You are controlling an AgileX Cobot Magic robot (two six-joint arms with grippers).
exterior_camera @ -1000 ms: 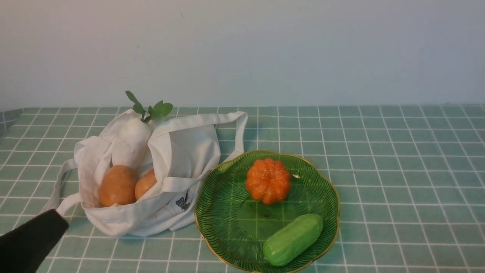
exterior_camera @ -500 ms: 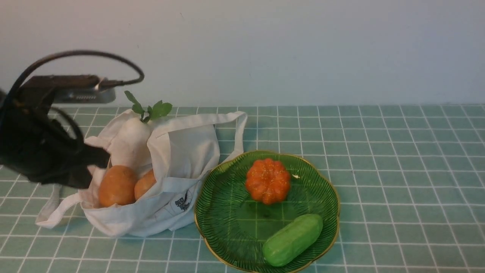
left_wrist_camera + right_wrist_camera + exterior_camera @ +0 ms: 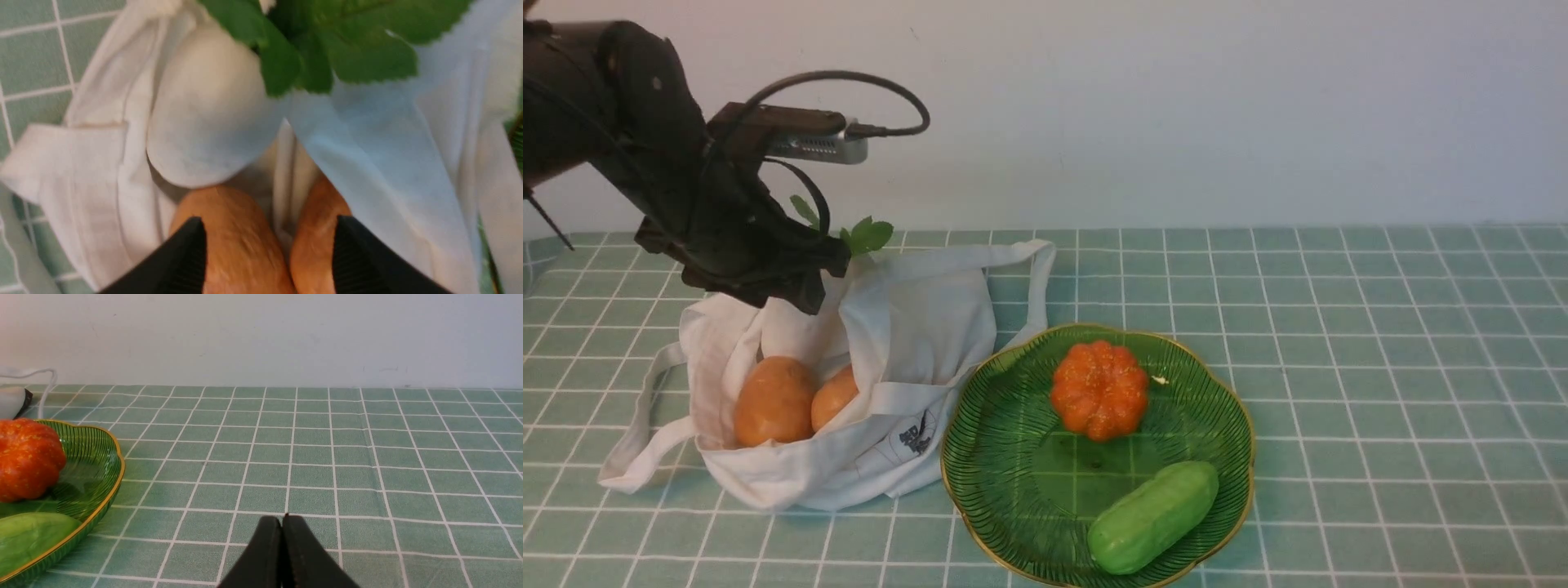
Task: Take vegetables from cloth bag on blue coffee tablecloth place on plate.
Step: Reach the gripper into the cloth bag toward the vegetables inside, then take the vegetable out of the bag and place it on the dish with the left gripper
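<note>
The white cloth bag (image 3: 923, 327) lies open on the teal checked tablecloth (image 3: 1380, 367). The white radish (image 3: 204, 122) with its green leaves (image 3: 318, 49) sticks out of the bag's mouth, above two orange-brown potatoes (image 3: 237, 245). My left gripper (image 3: 268, 220) hovers open just over the bag's mouth, holding nothing. In the front view the left gripper (image 3: 796, 294) hides the radish's top, and only the leaves (image 3: 866, 237) show. The green gold-rimmed plate (image 3: 1013, 490) stands to the bag's right. My right gripper (image 3: 282, 517) is shut and empty, high over bare cloth right of the plate.
On the plate lie an orange pumpkin (image 3: 1099, 389) and a green cucumber (image 3: 1153, 516). The bag's strap handles (image 3: 1037, 278) trail toward the plate and to the left. A pale wall closes the back of the table.
My left arm has lowered, left the lower left corner and swung right over the bag's mouth, now covering the radish's top. Bag, plate and vegetables have not moved.
</note>
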